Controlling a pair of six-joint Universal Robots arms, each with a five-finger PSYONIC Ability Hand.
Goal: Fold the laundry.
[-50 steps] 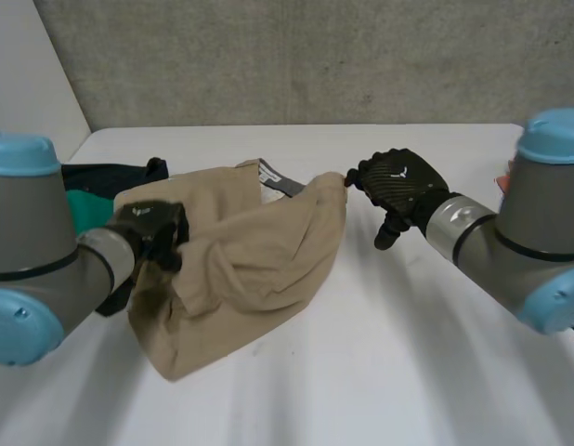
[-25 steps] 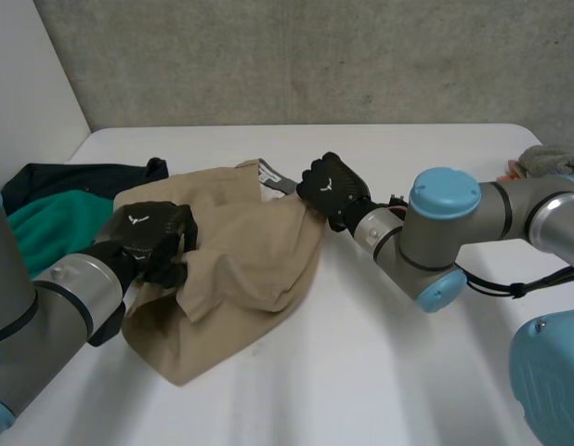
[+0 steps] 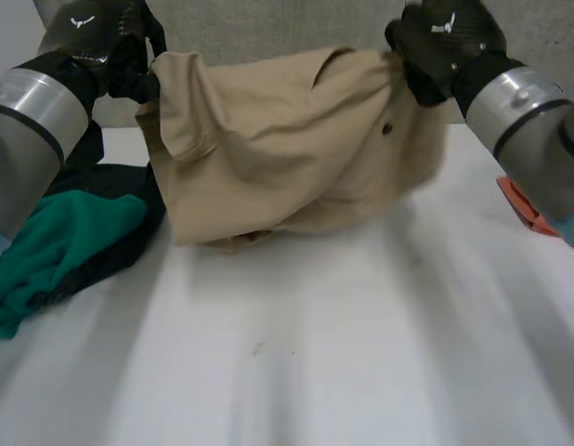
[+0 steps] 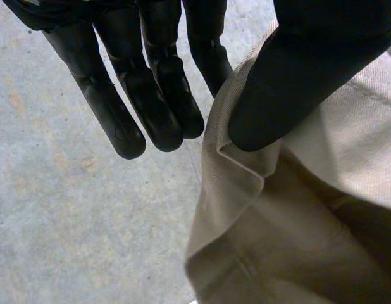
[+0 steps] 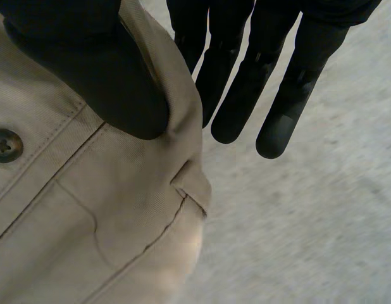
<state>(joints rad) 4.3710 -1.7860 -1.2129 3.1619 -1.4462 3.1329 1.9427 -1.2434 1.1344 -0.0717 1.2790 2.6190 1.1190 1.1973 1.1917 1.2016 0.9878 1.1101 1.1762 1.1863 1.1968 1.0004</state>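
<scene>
Behind the fingers (image 4: 154,107) of the left hand (image 3: 94,42) and the fingers (image 5: 246,88) of the right hand (image 3: 445,42), and between the two: grey concrete wall (image 3: 268,23), mottled. Well below both sets of fingers: white table (image 3: 361,353). Down on it, well apart from the right fingers, on their outer side: small orange-red thing (image 3: 521,206), kind unclear.

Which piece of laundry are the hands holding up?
The tan garment, pinched at its top edge by the left hand and right hand. The green cloth and dark cloth lie on the table.
</scene>
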